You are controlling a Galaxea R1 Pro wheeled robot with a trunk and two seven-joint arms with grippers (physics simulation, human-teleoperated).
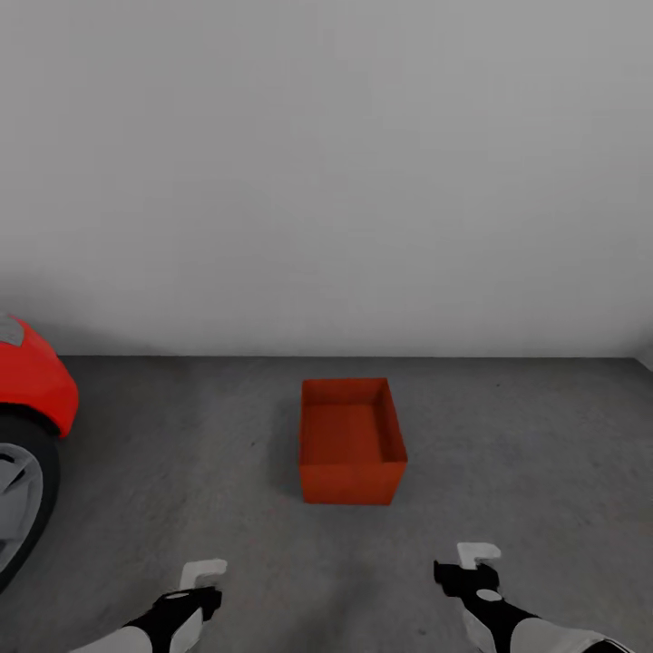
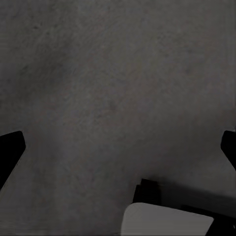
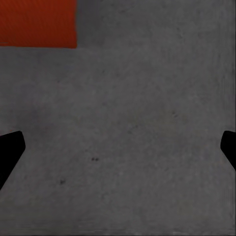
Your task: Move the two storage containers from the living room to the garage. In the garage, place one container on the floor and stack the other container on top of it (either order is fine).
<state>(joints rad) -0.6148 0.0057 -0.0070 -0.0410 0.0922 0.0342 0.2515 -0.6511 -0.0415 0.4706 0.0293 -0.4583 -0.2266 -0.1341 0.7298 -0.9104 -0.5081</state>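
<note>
An orange-red open-top storage container [image 1: 352,444] stands on the dark grey concrete floor [image 1: 526,426] of the garage, a short way from the white wall. It looks like a single tall box; whether it is one bin or two stacked, I cannot tell. Its corner [image 3: 37,22] also shows in the right wrist view. My left gripper [image 1: 201,580] and right gripper [image 1: 472,562] hang low in front of me, on the near side of the container and apart from it. Both the left gripper [image 2: 118,147] and the right gripper [image 3: 118,147] are open and hold nothing, with bare floor between the fingers.
A red car [image 1: 32,381] with its wheel [image 1: 16,508] stands at the left edge. The plain white-grey wall [image 1: 326,181] closes off the far side. Open concrete lies on both sides of the container. A white and black robot part [image 2: 167,221] shows under the left gripper.
</note>
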